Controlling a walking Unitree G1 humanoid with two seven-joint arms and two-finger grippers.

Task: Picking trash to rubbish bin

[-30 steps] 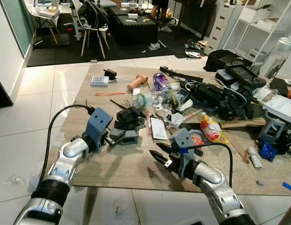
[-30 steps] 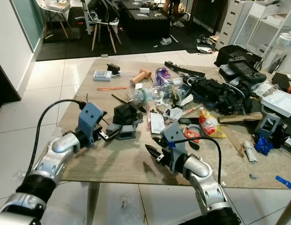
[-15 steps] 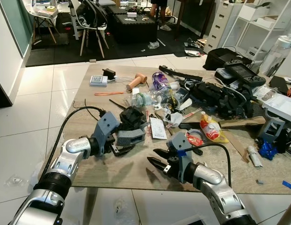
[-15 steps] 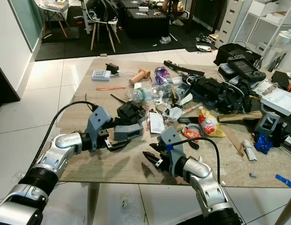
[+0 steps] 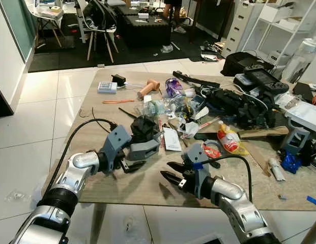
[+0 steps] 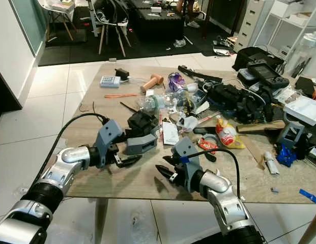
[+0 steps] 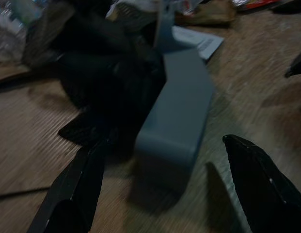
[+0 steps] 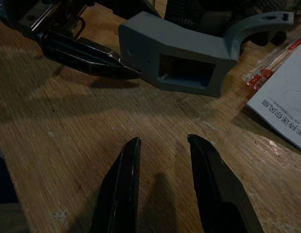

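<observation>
We see a wooden table [image 5: 122,183] crowded with objects, and both our arms reach over its near edge. The left gripper [image 5: 131,165] lies low on the wood, its fingers [image 7: 72,194] spread apart, and a grey plastic block [image 5: 144,149] sits just in front of them, between the fingertips but not held. Behind this block there is a black crumpled object [image 5: 142,127], touching it. The right gripper [image 5: 174,174] hovers over a bare strip of table near the front edge; its fingers [image 8: 118,189] are apart and hold nothing. Between the two grippers the wood is free. The trash is farther in: a white leaflet [image 5: 172,139] lies just beyond the right gripper, a crushed clear bottle [image 5: 156,108] is near the middle of the table, and a red and yellow wrapper [image 5: 229,140] lies to the right. The right half of the table is packed up to its far edge with black gear and cables [image 5: 234,104]. To the left of the table there is open white tile floor [image 5: 35,117].
</observation>
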